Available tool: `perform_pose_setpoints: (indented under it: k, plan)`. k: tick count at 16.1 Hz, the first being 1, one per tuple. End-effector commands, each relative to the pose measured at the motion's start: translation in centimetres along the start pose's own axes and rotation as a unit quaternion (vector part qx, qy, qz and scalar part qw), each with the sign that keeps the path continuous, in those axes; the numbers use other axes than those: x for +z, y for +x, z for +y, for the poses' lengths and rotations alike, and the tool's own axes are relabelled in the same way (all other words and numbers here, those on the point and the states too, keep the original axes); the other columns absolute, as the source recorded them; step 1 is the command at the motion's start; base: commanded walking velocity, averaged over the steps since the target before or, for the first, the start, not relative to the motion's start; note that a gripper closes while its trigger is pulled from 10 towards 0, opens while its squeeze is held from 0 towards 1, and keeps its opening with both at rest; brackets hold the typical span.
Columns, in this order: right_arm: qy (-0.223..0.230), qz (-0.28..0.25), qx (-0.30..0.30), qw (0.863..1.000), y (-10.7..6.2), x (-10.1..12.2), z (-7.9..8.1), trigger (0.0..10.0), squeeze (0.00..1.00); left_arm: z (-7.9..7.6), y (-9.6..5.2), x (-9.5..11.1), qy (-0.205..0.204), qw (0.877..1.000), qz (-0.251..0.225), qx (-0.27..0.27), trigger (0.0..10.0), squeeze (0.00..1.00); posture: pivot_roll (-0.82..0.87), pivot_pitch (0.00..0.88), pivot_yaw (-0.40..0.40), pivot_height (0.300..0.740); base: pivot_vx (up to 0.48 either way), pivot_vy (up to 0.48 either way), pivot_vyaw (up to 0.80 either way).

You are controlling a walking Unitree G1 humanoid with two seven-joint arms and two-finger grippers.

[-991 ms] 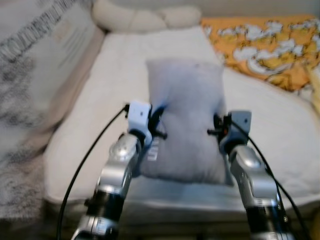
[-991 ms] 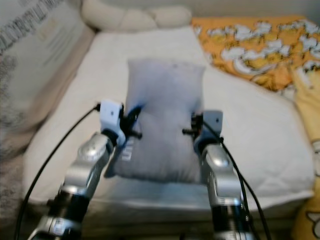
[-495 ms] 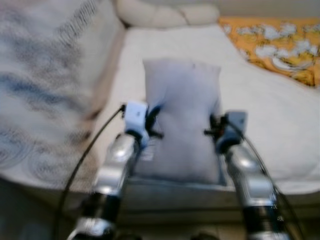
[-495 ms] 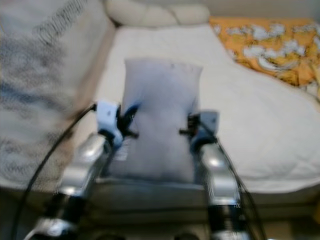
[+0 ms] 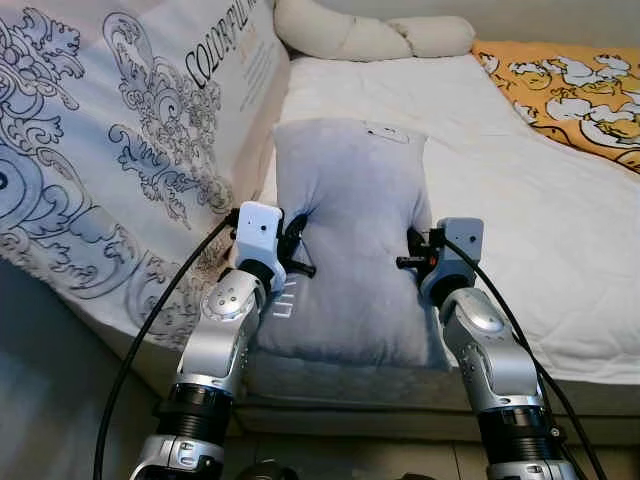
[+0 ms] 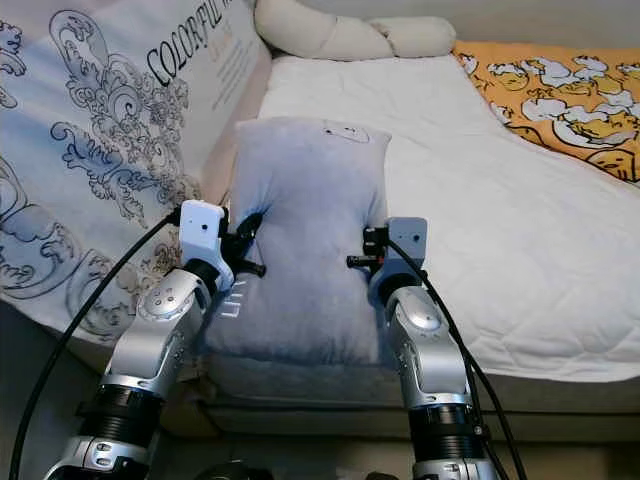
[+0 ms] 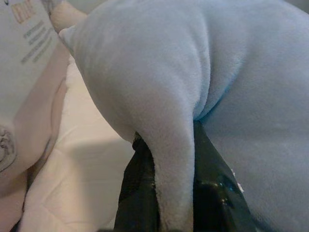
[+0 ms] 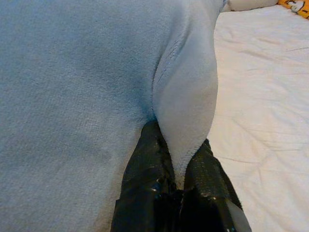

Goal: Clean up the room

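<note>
Left eye view has both arms out front holding a pale blue pillow (image 5: 350, 240) upright over the near edge of the white bed (image 5: 540, 200); left gripper (image 7: 169, 193) is pinched tight on a fold of its left side, right gripper (image 8: 179, 179) clamped the same way on the right, with a patterned cushion (image 5: 110, 150) leaning just beside it

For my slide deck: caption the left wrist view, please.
Left gripper pinching a fold of the pale blue pillow above the white mattress.
</note>
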State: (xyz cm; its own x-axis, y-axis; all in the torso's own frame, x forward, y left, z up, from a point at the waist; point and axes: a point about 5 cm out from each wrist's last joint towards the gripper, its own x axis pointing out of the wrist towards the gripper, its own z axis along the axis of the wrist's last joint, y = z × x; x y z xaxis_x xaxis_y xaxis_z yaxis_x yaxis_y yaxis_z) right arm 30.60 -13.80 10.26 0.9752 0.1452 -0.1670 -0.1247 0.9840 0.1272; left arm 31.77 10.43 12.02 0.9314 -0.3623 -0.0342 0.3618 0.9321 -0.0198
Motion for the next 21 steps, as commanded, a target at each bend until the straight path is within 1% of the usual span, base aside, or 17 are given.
perform_pose_setpoints:
  k: [1, 8, 9, 11, 13, 19, 20, 21]
  plan:
    - [0.0, -0.011, -0.005, 1.0, 0.1, 0.4, -0.2, 10.0, 0.0, -0.1, 0.3, 1.2, 0.007, 1.0, -0.025, -0.007, 10.0, 0.0, -0.09, 0.0, 0.044, 0.74, 0.24, 0.0, 0.0]
    - [0.002, -0.008, -0.002, 1.0, 0.2, 0.4, 0.0, 10.0, 0.0, 0.0, 0.2, 1.2, 0.005, 1.0, -0.024, -0.01, 10.0, 0.0, -0.08, 0.0, 0.043, 0.74, 0.269, 0.0, 0.0]
    - [-0.018, 0.0, 0.017, 1.0, 0.3, 0.2, 0.4, 10.0, 0.0, 0.0, 0.2, 1.3, 0.005, 1.0, -0.024, -0.01, 10.0, 0.0, -0.08, 0.0, 0.043, 0.74, 0.337, 0.0, 0.0]
    - [-0.025, 0.003, 0.024, 0.999, 0.4, 0.1, 0.8, 10.0, 0.0, 0.1, 0.2, 1.3, 0.007, 1.0, -0.023, -0.01, 10.0, 0.0, -0.08, 0.0, 0.042, 0.74, 0.341, 0.0, 0.8]
    - [-0.003, 0.008, 0.013, 1.0, 0.5, -0.1, 0.5, 10.0, 0.0, 0.3, 0.2, 1.3, 0.01, 1.0, -0.022, -0.009, 10.0, 0.0, -0.07, 0.0, 0.042, 0.74, 0.339, 0.0, 0.0]
    - [-0.006, 0.015, 0.026, 1.0, 0.6, -0.3, 0.9, 10.0, 0.0, 0.6, 0.2, 1.4, 0.018, 1.0, -0.016, -0.013, 10.0, 0.0, -0.06, 0.0, 0.053, 0.74, 0.339, 0.0, 0.0]
    - [0.012, 0.014, 0.026, 0.999, 0.6, -0.4, 0.9, 10.0, 0.0, 0.6, 0.3, 1.4, 0.03, 0.999, -0.013, -0.018, 10.0, 0.0, -0.07, 0.0, 0.059, 0.74, 0.307, 0.0, 0.0]
    - [0.011, 0.02, 0.02, 1.0, 0.6, -0.6, 0.8, 10.0, 0.0, 0.6, 0.4, 1.4, 0.034, 0.999, -0.011, -0.027, 10.0, 0.0, -0.07, 0.0, 0.07, 0.74, 0.0, 0.0, 0.0]
